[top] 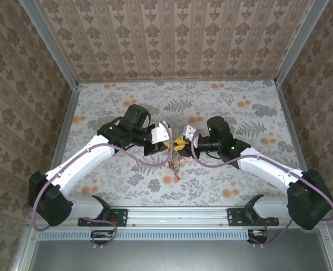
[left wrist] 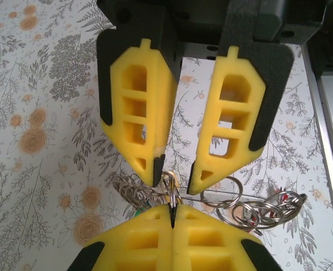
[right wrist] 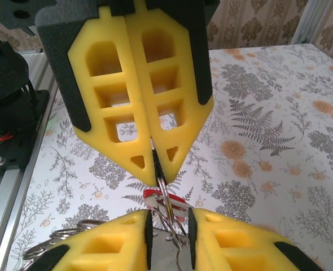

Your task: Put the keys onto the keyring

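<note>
Frame centre, left-wrist view: left gripper (left wrist: 172, 213) pressed together, pinching the keyring (left wrist: 168, 183); right gripper (left wrist: 176, 179) spread about it. Keys (right wrist: 165, 199) hang beneath. I judge the ring light, stiff and slippery, best gripped across its wire.

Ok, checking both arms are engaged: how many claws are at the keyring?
2. The left claw is shut on the keyring mid-table; the right claw faces it, jaws slightly apart.

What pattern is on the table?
The white table cloth has grey ferns and leaves with small orange flowers; the top external view shows it best.
</note>
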`<state>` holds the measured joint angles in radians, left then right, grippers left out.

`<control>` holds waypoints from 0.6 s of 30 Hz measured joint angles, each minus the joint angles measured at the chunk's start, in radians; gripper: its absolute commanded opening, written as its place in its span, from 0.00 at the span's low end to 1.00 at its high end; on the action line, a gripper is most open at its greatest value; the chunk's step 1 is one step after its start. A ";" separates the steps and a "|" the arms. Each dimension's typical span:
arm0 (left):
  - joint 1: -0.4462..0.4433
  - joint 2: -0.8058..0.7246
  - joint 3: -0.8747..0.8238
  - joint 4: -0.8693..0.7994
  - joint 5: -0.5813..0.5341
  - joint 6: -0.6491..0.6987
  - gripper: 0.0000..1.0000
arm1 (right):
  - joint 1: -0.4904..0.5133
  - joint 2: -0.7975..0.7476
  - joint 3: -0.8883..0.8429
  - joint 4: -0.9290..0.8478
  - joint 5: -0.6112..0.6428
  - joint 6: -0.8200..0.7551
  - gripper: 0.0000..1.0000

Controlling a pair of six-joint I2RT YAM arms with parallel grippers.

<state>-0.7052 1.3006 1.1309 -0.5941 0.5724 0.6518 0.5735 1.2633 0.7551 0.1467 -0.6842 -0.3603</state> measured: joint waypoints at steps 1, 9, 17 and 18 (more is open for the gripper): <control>0.000 0.000 -0.003 0.000 0.001 0.000 0.00 | -0.005 0.000 0.000 0.005 -0.007 0.000 0.31; 0.000 0.000 -0.008 0.003 0.015 0.026 0.00 | -0.048 0.000 0.002 -0.048 -0.076 -0.052 0.35; 0.000 0.000 -0.014 0.004 0.057 0.044 0.00 | -0.053 0.041 0.040 -0.156 -0.154 -0.145 0.35; 0.000 0.000 -0.014 0.004 0.062 0.046 0.00 | -0.053 0.045 0.042 -0.157 -0.163 -0.151 0.35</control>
<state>-0.7052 1.3003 1.1168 -0.5903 0.6342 0.6975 0.5205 1.3079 0.7967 -0.0101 -0.8467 -0.5114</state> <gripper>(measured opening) 0.055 0.347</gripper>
